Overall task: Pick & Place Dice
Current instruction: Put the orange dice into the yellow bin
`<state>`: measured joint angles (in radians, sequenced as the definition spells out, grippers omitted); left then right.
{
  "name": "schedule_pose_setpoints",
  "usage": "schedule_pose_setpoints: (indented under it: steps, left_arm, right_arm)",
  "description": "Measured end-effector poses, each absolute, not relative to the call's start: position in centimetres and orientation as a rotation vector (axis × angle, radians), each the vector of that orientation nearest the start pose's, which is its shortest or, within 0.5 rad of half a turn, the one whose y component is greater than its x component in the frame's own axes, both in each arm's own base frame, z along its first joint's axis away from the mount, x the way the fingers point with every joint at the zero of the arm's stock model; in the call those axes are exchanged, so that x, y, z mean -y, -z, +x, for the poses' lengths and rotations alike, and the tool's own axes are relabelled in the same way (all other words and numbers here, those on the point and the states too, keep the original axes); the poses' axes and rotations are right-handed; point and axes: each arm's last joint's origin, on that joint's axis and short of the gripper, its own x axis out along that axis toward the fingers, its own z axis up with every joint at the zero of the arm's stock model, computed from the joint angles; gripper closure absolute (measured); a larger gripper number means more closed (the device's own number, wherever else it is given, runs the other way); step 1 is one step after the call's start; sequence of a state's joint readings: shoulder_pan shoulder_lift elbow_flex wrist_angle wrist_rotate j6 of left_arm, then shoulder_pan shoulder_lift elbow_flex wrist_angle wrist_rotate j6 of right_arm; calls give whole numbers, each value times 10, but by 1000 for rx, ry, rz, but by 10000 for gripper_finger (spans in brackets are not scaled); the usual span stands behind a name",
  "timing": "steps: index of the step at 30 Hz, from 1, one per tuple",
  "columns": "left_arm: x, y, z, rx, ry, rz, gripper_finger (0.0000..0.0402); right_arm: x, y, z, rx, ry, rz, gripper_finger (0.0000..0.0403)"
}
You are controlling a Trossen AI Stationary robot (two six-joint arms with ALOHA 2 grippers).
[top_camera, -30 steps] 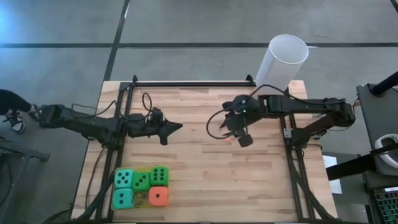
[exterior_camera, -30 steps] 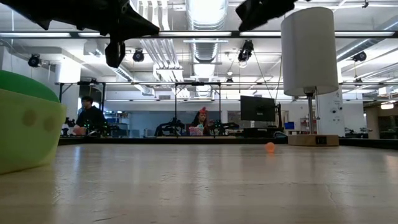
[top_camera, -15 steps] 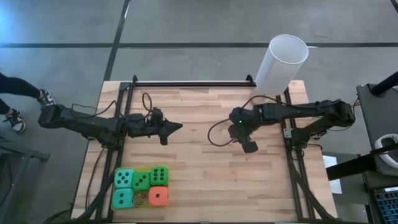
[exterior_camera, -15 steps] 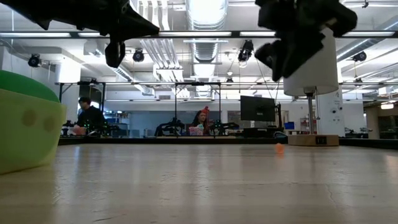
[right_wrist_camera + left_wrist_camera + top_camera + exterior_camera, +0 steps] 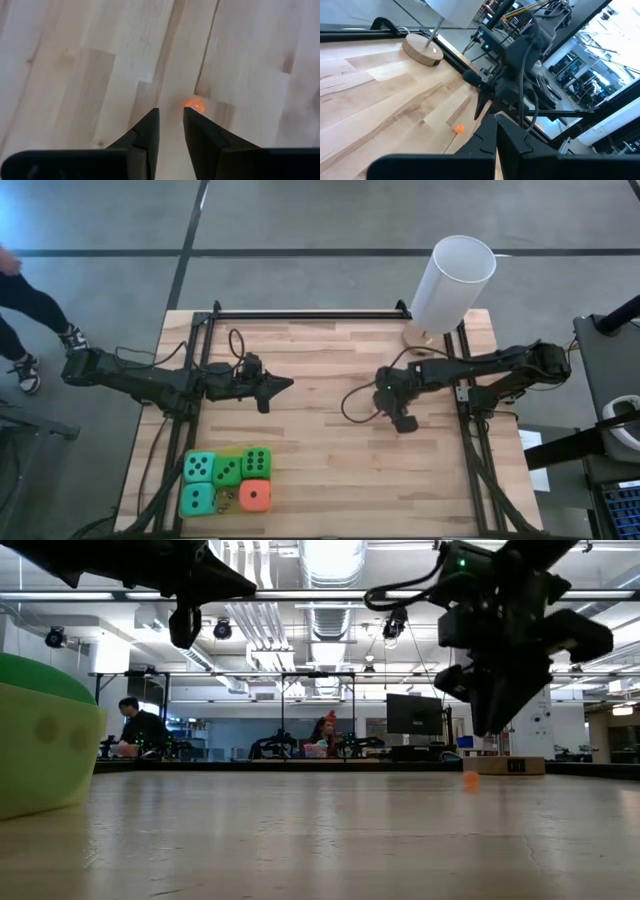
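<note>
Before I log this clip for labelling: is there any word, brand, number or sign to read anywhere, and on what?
No readable words, brands or numerals in any view.
Dice: black pips only, no print.
Box behind the table, low view: a dark mark, too small to read.
Monitor in the room: dark, nothing legible.

Left end effector [image 5: 262,398] closed above the table's middle; right end effector [image 5: 171,117] pointed down, fingers slightly apart.

right pincer [image 5: 403,421] moved rightward, lowered, jaws narrowing

Bare table [image 5: 320,450] between arms
</note>
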<state>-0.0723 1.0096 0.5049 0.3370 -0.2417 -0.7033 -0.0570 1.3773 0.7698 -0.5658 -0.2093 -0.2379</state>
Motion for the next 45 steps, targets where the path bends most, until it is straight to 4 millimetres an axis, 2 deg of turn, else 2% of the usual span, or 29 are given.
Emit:
schedule_pose_setpoints:
  steps: [10,16,23,29,33,36,45]
  left_arm:
    - [9,-245,217,-98,-220,-674,395]
    - [9,-245,217,-98,-219,-674,395]
    - [9,-245,217,-97,-219,-674,396]
    - [9,-245,217,-97,-219,-674,396]
    - [9,-245,217,-98,-219,-674,396]
    - [9,-245,217,-98,-219,-674,396]
    - [9,-245,217,-99,-219,-674,396]
  right_arm:
    - [8,-179,244,-1078,-291,-104,331]
    - [8,-161,242,-1142,-320,-130,335]
    - [12,-140,251,-1237,-277,-209,335]
    - [13,-133,257,-1267,-304,-252,342]
    - [13,-137,261,-1251,-286,-277,346]
    - [13,-148,259,-1212,-267,-289,349]
    - [12,-176,240,-1212,-191,-190,352]
